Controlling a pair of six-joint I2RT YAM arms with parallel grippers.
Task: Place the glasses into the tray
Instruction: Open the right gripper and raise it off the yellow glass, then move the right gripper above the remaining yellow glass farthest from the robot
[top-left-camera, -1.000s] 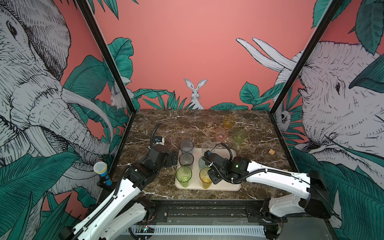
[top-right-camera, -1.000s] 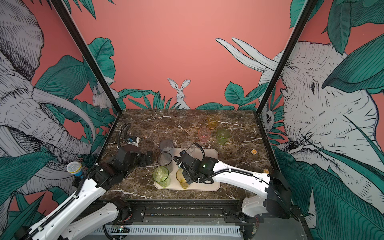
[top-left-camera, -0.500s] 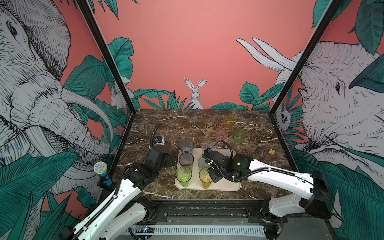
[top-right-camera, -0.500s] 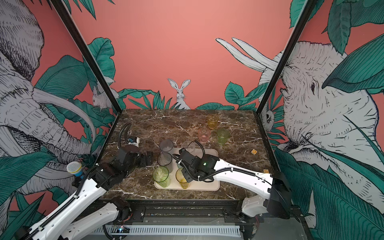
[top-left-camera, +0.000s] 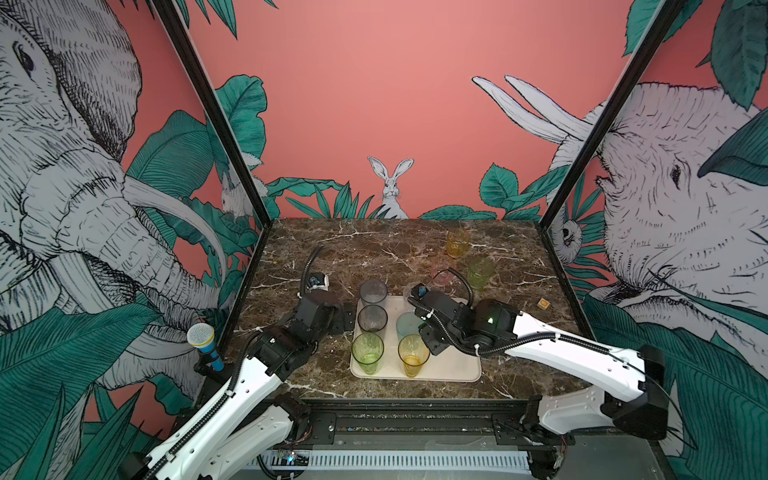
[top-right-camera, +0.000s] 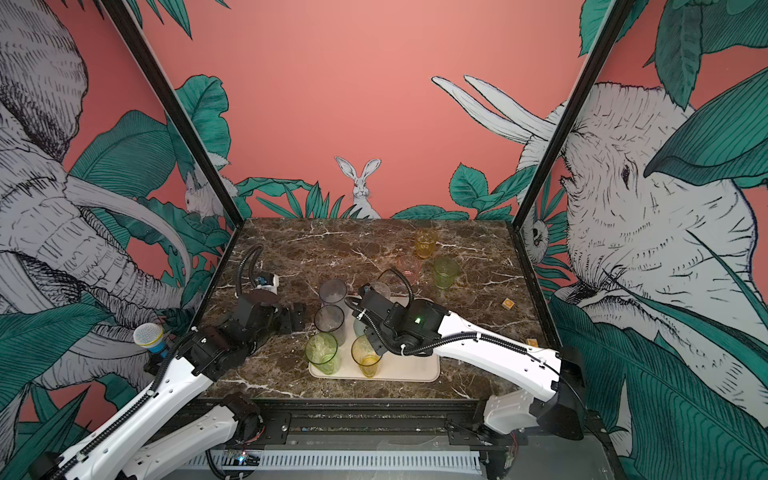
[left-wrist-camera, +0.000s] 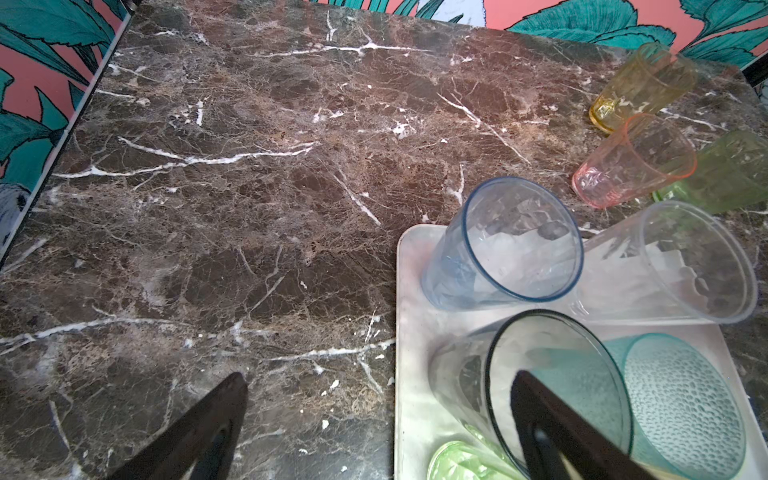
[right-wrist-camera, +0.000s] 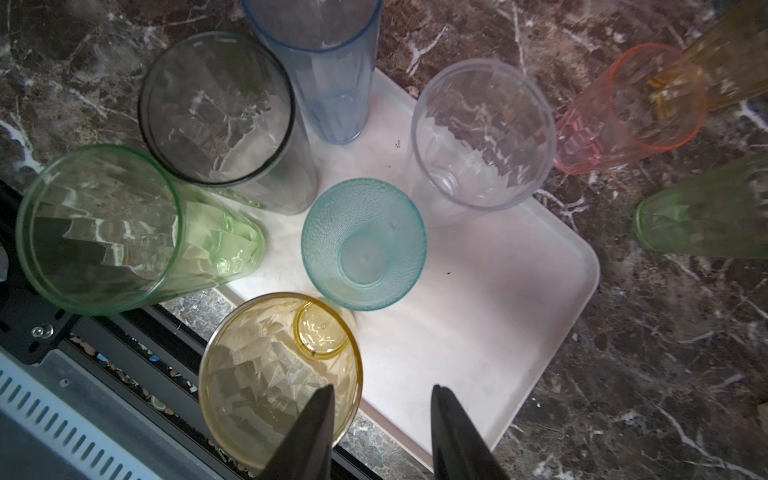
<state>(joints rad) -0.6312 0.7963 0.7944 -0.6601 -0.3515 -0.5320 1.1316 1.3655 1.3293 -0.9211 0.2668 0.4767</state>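
Note:
The cream tray (top-left-camera: 449, 365) holds several glasses: tall grey (top-left-camera: 373, 292), smoky (top-left-camera: 372, 318), green (top-left-camera: 367, 352), yellow (top-left-camera: 413, 354), short teal (right-wrist-camera: 363, 245) and clear (right-wrist-camera: 482, 133). Amber (top-left-camera: 458, 242), pink (top-left-camera: 444, 270) and short green (top-left-camera: 480, 271) glasses stand on the marble behind the tray. My right gripper (right-wrist-camera: 380, 399) hovers open over the tray's near edge. One of its fingers (right-wrist-camera: 320, 415) is above the yellow glass (right-wrist-camera: 270, 374), and nothing is held. My left gripper (left-wrist-camera: 380, 384) stands wide open over the marble at the tray's left edge, beside the smoky glass (left-wrist-camera: 552, 374).
A small orange block (top-left-camera: 543, 304) lies on the marble at the right. A toy microphone (top-left-camera: 203, 340) stands outside the left wall. Black frame posts and the front rail (top-left-camera: 395, 419) bound the table (top-left-camera: 353, 245).
My right gripper's jaws have parted slightly and it has drawn a little away from the yellow glass. The left arm has not moved.

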